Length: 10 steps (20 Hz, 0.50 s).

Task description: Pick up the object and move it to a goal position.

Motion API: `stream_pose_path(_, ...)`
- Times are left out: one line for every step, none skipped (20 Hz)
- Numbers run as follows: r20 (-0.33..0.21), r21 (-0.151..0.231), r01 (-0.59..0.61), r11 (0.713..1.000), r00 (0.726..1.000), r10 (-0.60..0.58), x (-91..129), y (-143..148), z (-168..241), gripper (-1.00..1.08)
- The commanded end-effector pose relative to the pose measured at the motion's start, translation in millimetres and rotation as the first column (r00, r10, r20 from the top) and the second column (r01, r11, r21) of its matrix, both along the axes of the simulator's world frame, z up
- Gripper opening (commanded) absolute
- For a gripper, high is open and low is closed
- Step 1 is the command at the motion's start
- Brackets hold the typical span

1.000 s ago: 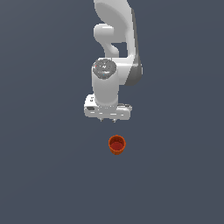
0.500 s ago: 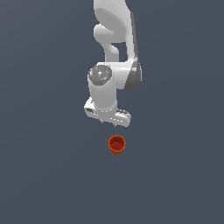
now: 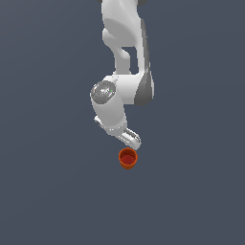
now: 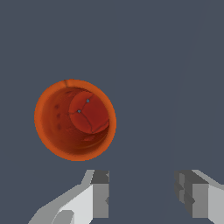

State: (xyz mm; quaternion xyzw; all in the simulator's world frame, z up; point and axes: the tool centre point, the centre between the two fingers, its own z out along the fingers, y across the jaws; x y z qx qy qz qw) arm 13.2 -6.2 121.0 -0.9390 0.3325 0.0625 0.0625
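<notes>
Standing upright and mouth-up on the flat grey ground (image 3: 52, 191) is the cup (image 3: 128, 158), your task item: small, round, orange-red outside, darker red within, its whole floor open to the wrist view (image 4: 75, 120). It rests free, with nothing touching it and nothing around it, so you can approach it from any side. Next item outward, the gripper (image 4: 142, 199): two grey-and-white fingers spread apart with bare ground between them, holding nothing. Note that the cup lies outside that gap in the wrist view, beyond one fingertip (image 4: 100, 192) and not between the pair, so closing now would likely catch nothing. In the exterior view the white hand (image 3: 128, 137) hangs just above the cup and close to its rim, tilted and pointing down toward it; whether it touches the rim cannot be told from that angle. Beyond it, the white arm (image 3: 127, 52) reaches down from the top of the exterior view, folded at the wrist joint to aim the hand at the cup. No goal marker is visible in either view. Your judgement should be: reach stage, grasp not yet made; centre the open fingers on the cup wall before closing.
</notes>
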Motion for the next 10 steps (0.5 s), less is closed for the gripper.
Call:
stream_pose_path(-0.016, 0.017, 0.089, 0.996, 0.996, -0.088, 4, 2, -4, 0.28)
stream_pose_path(-0.023, 0.024, 0.123, 0.992, 0.992, -0.123, 6, 3, -6, 0.28)
stream_pose_path(-0.03, 0.03, 0.157, 0.987, 0.987, -0.156, 8, 4, -7, 0.28)
stream_pose_path(-0.038, 0.035, 0.191, 0.981, 0.981, -0.19, 9, 5, -9, 0.28)
stream_pose_path(-0.046, 0.041, 0.223, 0.974, 0.974, -0.221, 11, 6, -10, 0.28)
stream_pose_path(-0.054, 0.045, 0.253, 0.966, 0.967, -0.25, 12, 7, -12, 0.28)
stream_pose_path(-0.061, 0.05, 0.281, 0.958, 0.959, -0.278, 14, 8, -13, 0.28)
stream_pose_path(-0.069, 0.053, 0.307, 0.95, 0.95, -0.303, 15, 9, -14, 0.28)
stream_pose_path(-0.076, 0.057, 0.331, 0.942, 0.942, -0.327, 16, 9, -16, 0.28)
stream_pose_path(-0.083, 0.059, 0.353, 0.934, 0.934, -0.348, 17, 10, -17, 0.28)
